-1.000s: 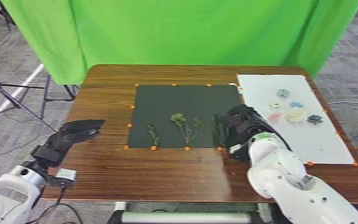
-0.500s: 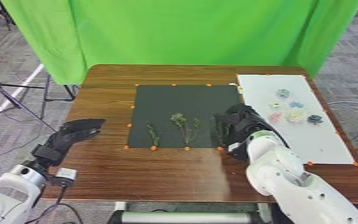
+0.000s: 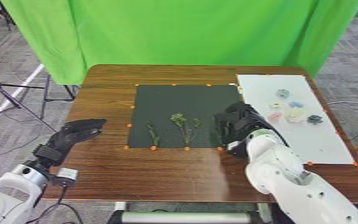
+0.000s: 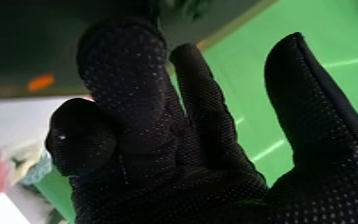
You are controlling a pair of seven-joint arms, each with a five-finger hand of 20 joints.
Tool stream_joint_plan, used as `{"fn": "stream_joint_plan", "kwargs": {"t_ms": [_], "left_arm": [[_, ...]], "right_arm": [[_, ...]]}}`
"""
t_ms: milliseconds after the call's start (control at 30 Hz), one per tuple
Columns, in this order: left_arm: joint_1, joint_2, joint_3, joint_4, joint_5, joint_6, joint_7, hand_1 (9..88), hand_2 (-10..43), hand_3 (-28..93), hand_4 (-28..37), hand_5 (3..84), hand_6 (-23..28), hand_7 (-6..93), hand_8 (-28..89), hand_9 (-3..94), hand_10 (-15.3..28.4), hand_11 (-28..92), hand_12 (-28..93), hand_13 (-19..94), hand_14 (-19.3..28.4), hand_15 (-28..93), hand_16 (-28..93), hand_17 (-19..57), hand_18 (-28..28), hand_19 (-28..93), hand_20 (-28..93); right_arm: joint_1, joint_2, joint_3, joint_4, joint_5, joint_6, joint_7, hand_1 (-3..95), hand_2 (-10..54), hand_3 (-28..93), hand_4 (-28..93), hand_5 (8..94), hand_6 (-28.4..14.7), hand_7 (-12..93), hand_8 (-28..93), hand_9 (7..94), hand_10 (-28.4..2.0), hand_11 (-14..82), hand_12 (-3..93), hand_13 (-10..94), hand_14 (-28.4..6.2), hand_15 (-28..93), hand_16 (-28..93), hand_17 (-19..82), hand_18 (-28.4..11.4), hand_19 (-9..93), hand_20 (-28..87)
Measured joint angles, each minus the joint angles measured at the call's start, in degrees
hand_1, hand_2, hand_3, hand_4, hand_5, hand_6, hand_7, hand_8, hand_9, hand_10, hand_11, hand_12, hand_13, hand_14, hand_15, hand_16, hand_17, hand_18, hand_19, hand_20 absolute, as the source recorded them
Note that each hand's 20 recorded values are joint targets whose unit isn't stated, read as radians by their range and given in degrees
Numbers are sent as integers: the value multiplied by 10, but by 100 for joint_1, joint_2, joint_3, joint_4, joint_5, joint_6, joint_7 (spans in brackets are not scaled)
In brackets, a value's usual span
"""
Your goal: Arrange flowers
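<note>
While right hand (image 3: pixel 238 122), thumb and fingers apart, hides part of mat (image 3: pixel 162 102), blossoms (image 3: pixel 295 116) dot white board (image 3: pixel 322 145)

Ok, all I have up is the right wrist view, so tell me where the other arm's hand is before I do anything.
Observer: The left hand is over the left part of the brown table, to the left of the dark mat.
Operator: Good, that's out of my way. Now give me what lies nearest the middle of that mat.
Observer: A branching green stem, lying between the right hand and a smaller sprig.
</note>
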Motion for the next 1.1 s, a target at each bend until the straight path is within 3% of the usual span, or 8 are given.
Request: {"fn": "stream_joint_plan", "kwargs": {"t_ms": [167, 267, 600, 800, 1100], "left_arm": [[15, 0, -23, -3, 0, -6, -13, 283, -62, 608, -154, 391, 44, 108, -56, 347, 141, 125, 115, 302, 185, 148, 18, 12, 162, 101, 151], [17, 0, -23, -3, 0, -7, -17, 282, -62, 608, -153, 391, 44, 106, -55, 347, 141, 125, 116, 301, 186, 149, 18, 12, 162, 102, 152], [12, -1, -9, -3, 0, -38, -39, 282, -60, 604, -151, 390, 44, 104, -53, 346, 141, 123, 117, 301, 186, 148, 18, 11, 162, 103, 151], [31, 0, -23, -11, 0, -40, -43, 281, -60, 604, -150, 390, 44, 102, -52, 345, 141, 122, 117, 301, 186, 150, 19, 11, 163, 104, 152], [136, -30, -27, -22, 6, 48, 75, 283, -60, 606, -151, 399, 45, 108, -53, 356, 144, 131, 118, 306, 188, 156, 19, 14, 163, 107, 153]], "right_arm": [[-81, 202, 293, -146, -316, 634, -68, 323, -42, 621, -66, 557, -28, 145, -32, 646, -164, 90, 161, 889, -60, 477, 330, 556, -163, 930, 394], [-47, 444, 489, -204, -524, 652, -116, 350, -60, 628, -73, 570, -16, 156, -38, 647, -154, 90, 164, 881, -53, 503, 327, 554, -162, 931, 412], [401, 1266, 443, 178, -560, -133, -244, 378, -87, 642, -87, 583, -4, 176, -48, 634, -152, 88, 165, 877, -47, 524, 316, 553, -158, 932, 440], [322, 1616, 354, 356, -576, -423, -354, 382, -91, 648, -91, 594, 8, 186, -56, 637, -134, 90, 166, 873, -46, 531, 313, 548, -156, 932, 447], [36, 2014, 357, 494, -574, -580, -536, 386, -94, 653, -93, 596, 9, 191, -61, 644, -130, 92, 167, 872, -45, 536, 310, 546, -157, 932, 451]]}}
